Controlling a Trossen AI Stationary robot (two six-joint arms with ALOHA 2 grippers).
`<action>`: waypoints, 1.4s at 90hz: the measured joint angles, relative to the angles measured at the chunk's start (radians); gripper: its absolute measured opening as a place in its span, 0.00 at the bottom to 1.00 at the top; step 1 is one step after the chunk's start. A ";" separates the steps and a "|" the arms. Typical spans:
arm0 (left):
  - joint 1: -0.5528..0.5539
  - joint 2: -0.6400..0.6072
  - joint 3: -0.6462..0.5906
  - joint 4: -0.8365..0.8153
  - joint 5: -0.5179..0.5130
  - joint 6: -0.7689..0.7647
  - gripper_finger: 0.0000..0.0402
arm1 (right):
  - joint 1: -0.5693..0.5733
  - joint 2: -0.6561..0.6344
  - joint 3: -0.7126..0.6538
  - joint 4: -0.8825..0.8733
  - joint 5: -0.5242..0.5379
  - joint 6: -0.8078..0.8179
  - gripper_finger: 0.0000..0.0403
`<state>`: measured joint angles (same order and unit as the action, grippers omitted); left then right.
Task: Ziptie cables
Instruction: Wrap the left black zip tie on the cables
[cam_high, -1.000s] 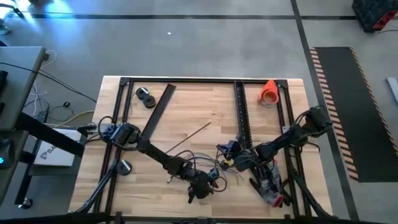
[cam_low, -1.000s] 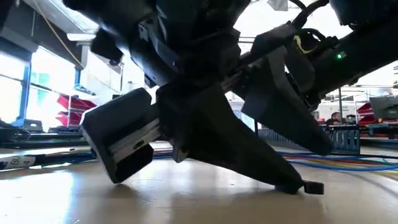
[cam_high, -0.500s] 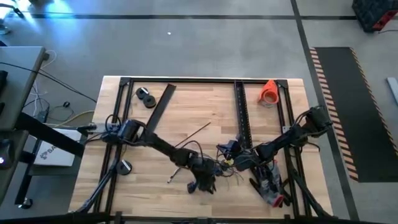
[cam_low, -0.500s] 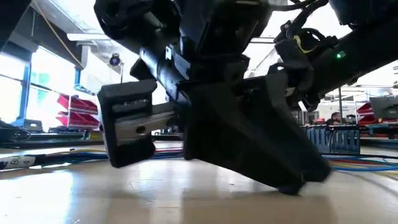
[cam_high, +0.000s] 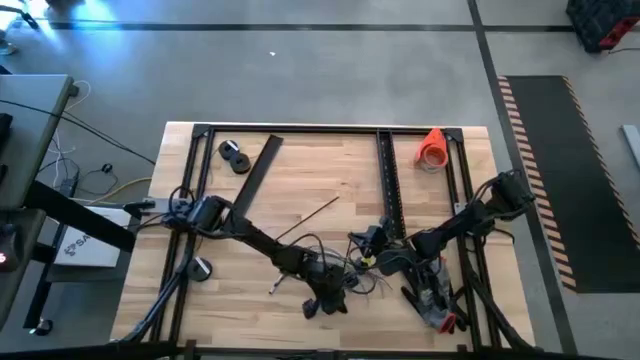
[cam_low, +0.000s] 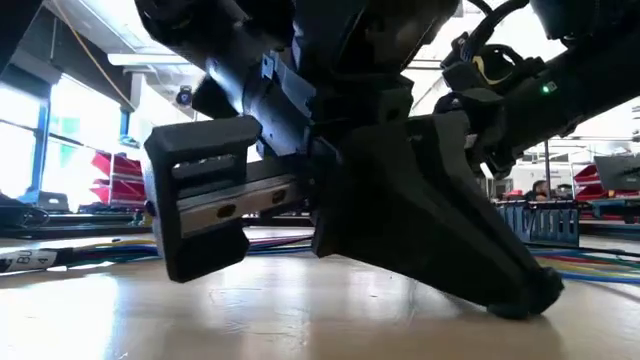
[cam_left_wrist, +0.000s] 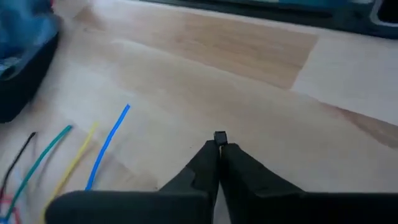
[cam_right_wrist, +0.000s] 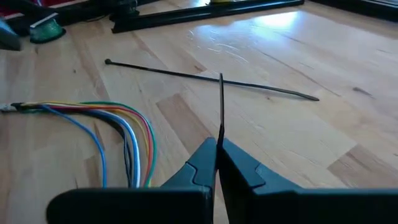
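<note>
Shifted slightly since half a second ago, left gripper (cam_left_wrist: 219, 142) clenched empty above table (cam_high: 300, 180) beside cables (cam_high: 335, 262) at 6 o'clock; right gripper (cam_right_wrist: 217, 146) pinching black ziptie (cam_right_wrist: 221, 106); some legible writing.

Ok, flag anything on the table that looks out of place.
Nothing is spilled or broken. The cables lie splayed and loose, not bundled. A spare ziptie lies slantwise on the wood beyond them, while the right claw pinches a second ziptie upright. The left claw is shut, low over bare wood.
</note>
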<state>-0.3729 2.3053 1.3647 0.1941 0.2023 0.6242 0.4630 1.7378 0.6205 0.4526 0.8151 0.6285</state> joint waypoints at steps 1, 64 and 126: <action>-0.003 -0.004 -0.001 -0.002 -0.012 -0.004 0.00 | 0.001 0.000 0.000 0.000 0.001 0.000 0.00; -0.077 -0.237 -0.313 0.543 -0.418 -0.467 0.00 | 0.081 0.000 0.002 0.091 0.066 -0.083 0.00; 0.050 -0.257 -0.562 1.035 -0.287 -0.983 0.00 | 0.084 0.044 0.232 -0.299 0.118 -0.732 0.00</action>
<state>-0.3228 2.0483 0.8028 1.2293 -0.0849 -0.3586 0.5474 1.7821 0.8524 0.1539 0.9328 -0.1039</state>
